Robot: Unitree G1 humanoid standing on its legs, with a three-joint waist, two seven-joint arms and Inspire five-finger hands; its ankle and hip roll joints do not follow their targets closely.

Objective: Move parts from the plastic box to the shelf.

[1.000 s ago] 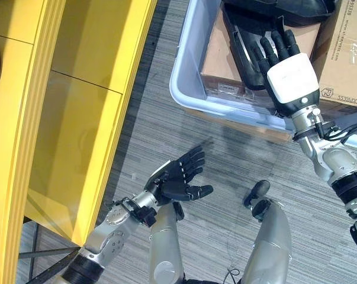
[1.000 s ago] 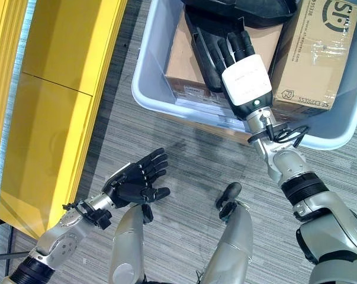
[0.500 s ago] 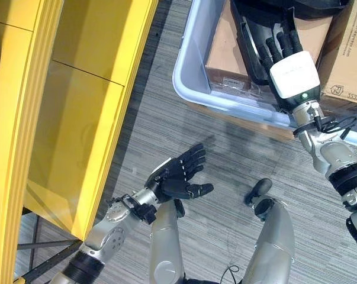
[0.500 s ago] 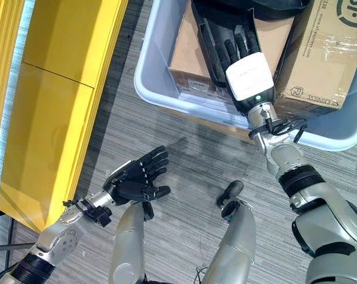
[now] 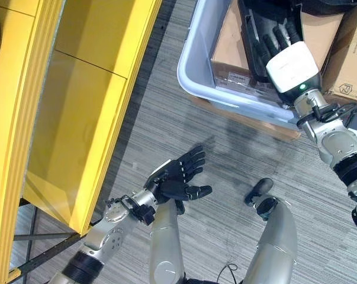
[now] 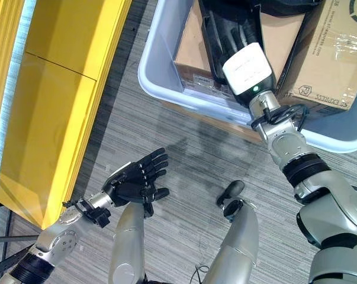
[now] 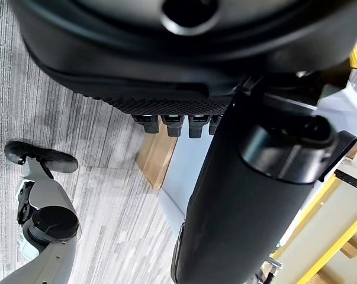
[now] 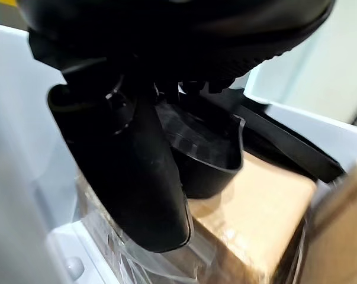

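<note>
Inside the pale plastic box (image 6: 160, 94) at far right, the right hand (image 6: 247, 62) lies with fingers extended along a black moulded part (image 6: 216, 35) resting on brown cardboard cartons (image 6: 190, 56), likely seeking purchase. Nearer, over grey ribbed carpet, the left hand (image 5: 177, 177) waits spread and empty (yellow shelf (image 5: 66, 106) to its left).

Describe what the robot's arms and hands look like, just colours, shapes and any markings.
Both arms are silver-grey metal with rounded segments and black bands at the joints. The left hand is all dark, with ridged black fingers and a grey patch on its back. The right hand has dark fingers too, but its back carries a white rounded-square cover with a small green light near the wrist.
</note>
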